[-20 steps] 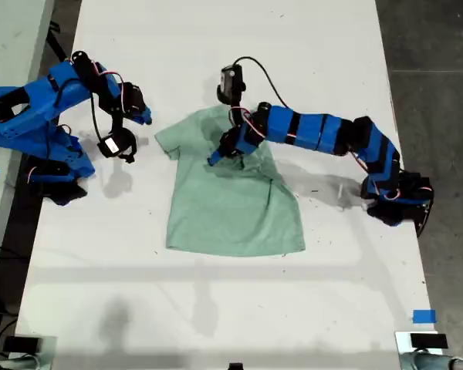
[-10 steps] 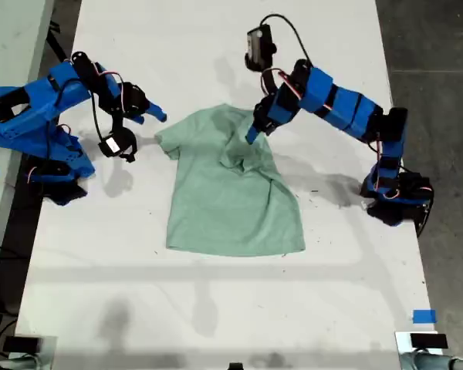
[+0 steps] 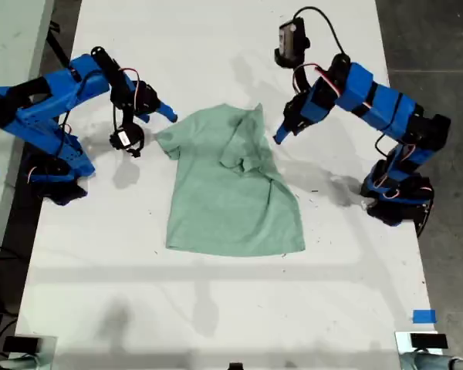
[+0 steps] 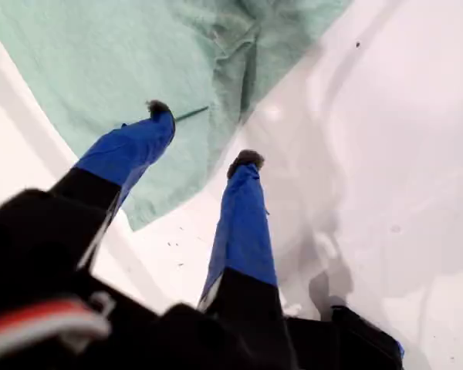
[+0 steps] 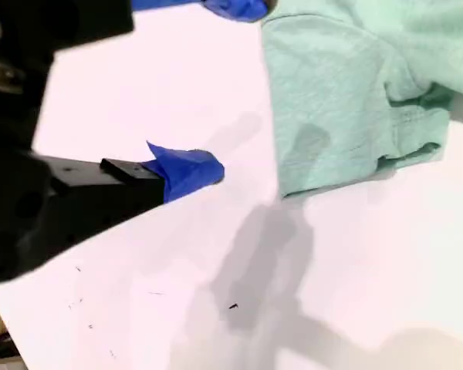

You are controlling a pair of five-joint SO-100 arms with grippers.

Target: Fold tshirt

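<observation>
Right now the tshirt (image 3: 231, 200) is lying flat near the middle of the white table (image 3: 216, 308), collar end away from the camera in the exterior view. The sleeve on the exterior view's right is sitting bunched inward over the chest, while the sleeve on the exterior view's left is lying spread out.

My first gripper (image 3: 282, 135) is hovering just beside the shirt's edge on the exterior view's right, jaws spread and carrying nothing; its wrist view is showing both blue fingers apart above the cloth edge and bare table.

My second gripper (image 3: 163, 114) is hanging just beside the outspread sleeve, jaws also apart and empty, one tip reaching close to the sleeve's edge.

I am judging that the sleeve-folding step is under way, with one side turned in. The next move is probably calling for my second gripper to drop onto the outspread sleeve, pinch its hem, and carry it inward.
</observation>
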